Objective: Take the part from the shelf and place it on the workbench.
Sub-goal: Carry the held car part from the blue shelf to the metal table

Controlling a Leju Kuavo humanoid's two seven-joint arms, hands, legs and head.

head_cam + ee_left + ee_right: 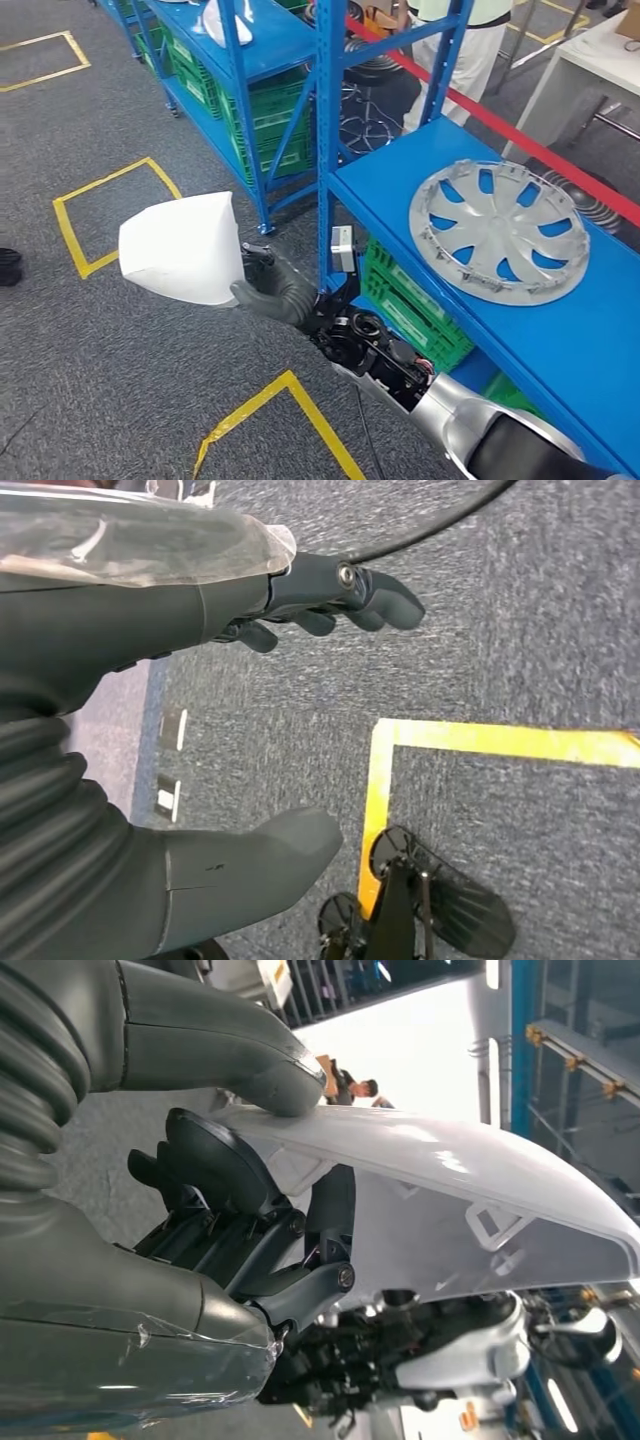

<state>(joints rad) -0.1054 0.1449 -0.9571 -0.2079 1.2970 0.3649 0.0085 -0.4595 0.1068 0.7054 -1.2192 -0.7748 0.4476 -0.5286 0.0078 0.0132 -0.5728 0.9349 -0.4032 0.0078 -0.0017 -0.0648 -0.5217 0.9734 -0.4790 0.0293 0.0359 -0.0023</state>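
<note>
Head view, items listed for you from largest to smallest.

1. Blue shelf [604, 330]: steel racking along the right side, with more bays running back to the upper left. Green crates [411, 305] sit on its lower level.
2. Grey carpet floor [90, 380]: marked with yellow tape squares [75, 240].
3. Silver wheel cover [498, 230]: lies flat on the blue shelf deck, well apart from the robot hands.
4. White part [181, 247]: a smooth moulded shell, off the shelf and held in the air over the floor, to the left of the nearest upright. In the right wrist view you see its ribbed inner face [483, 1210].
5. Right robot hand [272, 288]: grips the white part at its near edge; in the right wrist view the thumb [226, 1040] presses on one face and the darker fingers [219, 1170] curl against the other.
6. Left robot hand [226, 730]: hangs over the carpet, holding nothing, thumb and fingers apart.
7. Person in light trousers [468, 50]: stands behind the shelving.
</note>
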